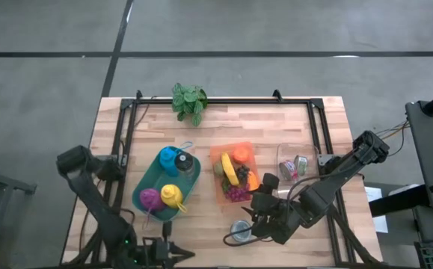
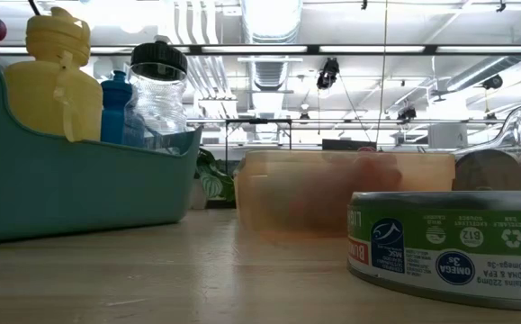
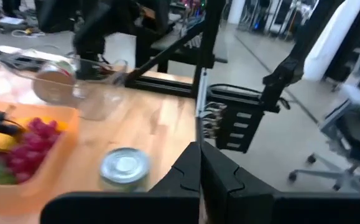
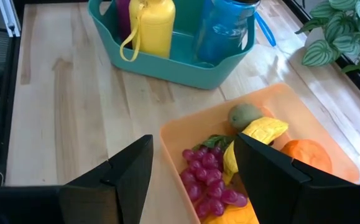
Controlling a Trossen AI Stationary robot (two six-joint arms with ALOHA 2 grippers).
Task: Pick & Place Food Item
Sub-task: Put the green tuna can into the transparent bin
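An orange tray (image 1: 217, 158) at the table's middle holds purple grapes (image 4: 207, 177), a yellow banana (image 4: 257, 132), an orange (image 4: 305, 155) and a green fruit (image 4: 244, 114). My right gripper (image 1: 261, 196) hangs open over the tray's near right corner, with nothing between its fingers (image 4: 130, 171). A tin can (image 1: 240, 232) stands upright on the table just near of the tray, and it also shows in the low view (image 2: 458, 247). My left gripper (image 3: 199, 171) is shut and empty at the table's near edge (image 1: 173, 250), left of the can (image 3: 125, 167).
A teal basket (image 1: 143, 196) with several bottles stands left of the tray. A clear container (image 1: 295, 166) with cans sits to the tray's right. A potted plant (image 1: 190, 101) stands at the far edge. Black frame rails (image 1: 126, 127) run along the table's sides.
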